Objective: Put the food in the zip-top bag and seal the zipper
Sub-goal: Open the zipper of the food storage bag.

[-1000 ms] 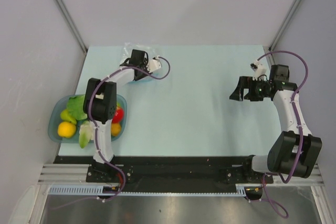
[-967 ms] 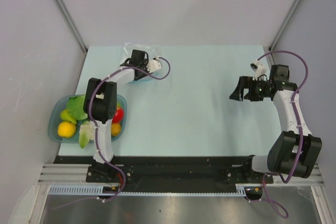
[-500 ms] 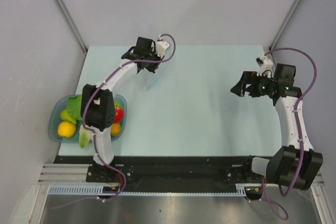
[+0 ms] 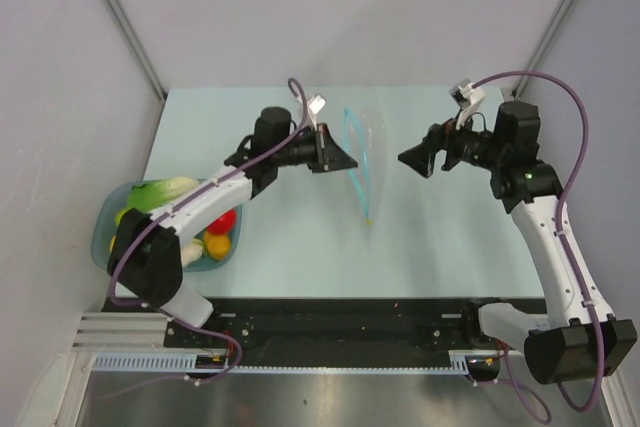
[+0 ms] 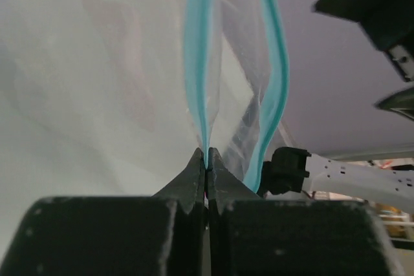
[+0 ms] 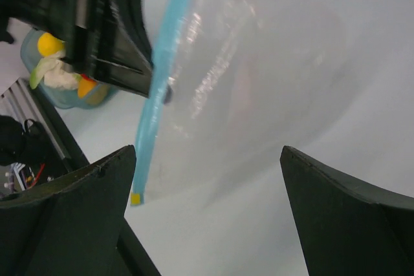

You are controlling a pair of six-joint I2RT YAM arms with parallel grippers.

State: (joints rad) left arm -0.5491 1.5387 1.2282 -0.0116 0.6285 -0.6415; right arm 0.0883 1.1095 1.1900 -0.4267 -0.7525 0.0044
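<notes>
Slip risk first: my left claw [image 5: 207, 159] is clenched on just one lip of the thin light-blue zipper strip [image 5: 197, 63] of the clear crinkly plastic zip-top bag [image 4: 368, 152]. It's a thin pinch, so the bag can slide out or swing if tugged. My right claw [image 4: 415, 160] is spread wide and holds nothing. It sits just beside the bag, on the side away from the teal plastic bowl [image 4: 100, 237]. If it closes off-line it may miss the free lip. It could also catch both lips and shut the mouth before any food goes in. The bag hangs in the air, well right of the bowl. The small toy food [image 4: 222, 222] (red apple, yellow and orange fruits, pale lettuce) all sits in the bowl, none bagged yet. A second ago the bag lay on the pale blue table [image 4: 300, 237] at the far corner beyond the bowl, with the left claw down on it. Now it's lifted and carried further from the bowl, and the right arm has swung in to face it.
</notes>
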